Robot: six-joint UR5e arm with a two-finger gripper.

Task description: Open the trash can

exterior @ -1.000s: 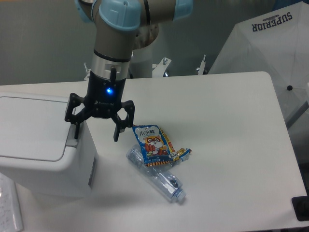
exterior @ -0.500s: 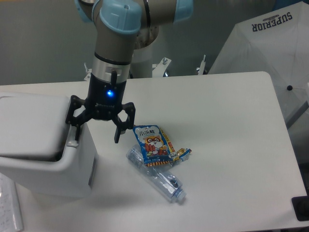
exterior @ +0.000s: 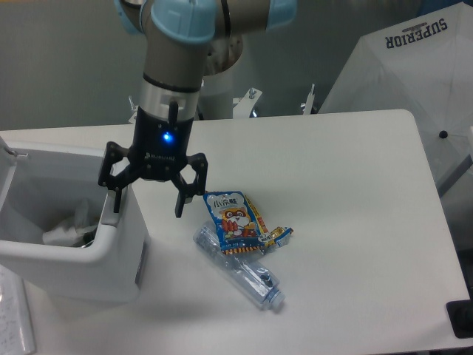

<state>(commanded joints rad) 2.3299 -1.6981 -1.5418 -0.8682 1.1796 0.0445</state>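
Arm's over the table, gripper (exterior: 146, 201) pointing at the table with fingers spread wide, holding nothing. One finger sits at the grey push tab (exterior: 111, 215) on the trash can (exterior: 81, 255), which is at the table's left edge, lid swung up, crumpled paper (exterior: 70, 228) visible inside.

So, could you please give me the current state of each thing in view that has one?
trash can: open, lid swung up out of the way, crumpled waste visible inside
pincer: open, one finger at the bin's push tab
clear bottle: lying on its side
snack packet: lying flat, partly over the bottle
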